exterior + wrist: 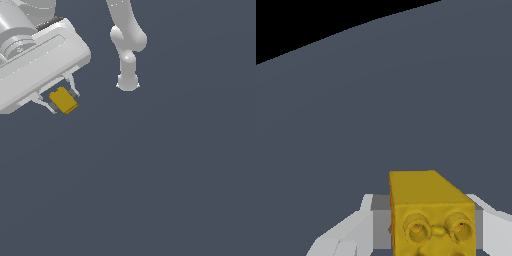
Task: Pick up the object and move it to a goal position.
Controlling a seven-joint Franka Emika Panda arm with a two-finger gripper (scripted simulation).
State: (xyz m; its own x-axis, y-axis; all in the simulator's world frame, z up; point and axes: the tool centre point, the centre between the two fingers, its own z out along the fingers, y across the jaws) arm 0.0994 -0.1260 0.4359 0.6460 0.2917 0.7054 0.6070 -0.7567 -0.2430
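Observation:
The object (pixel 63 100) is a small mustard-yellow blocky piece, held between the fingers of my white gripper (pixel 62 101) at the upper part of the exterior view's left side. The gripper is shut on it and tilted, well above the grey floor. In the wrist view the object (pixel 428 212) fills the space between the two grey-white fingers (pixel 346 235), and two round bumps show on its near face. No goal marker shows in either view.
The arm's white links and base post (pixel 128 52) stand at the top middle of the exterior view. A plain dark grey floor (pixel 165 190) spreads below. In the wrist view the floor ends at a black background.

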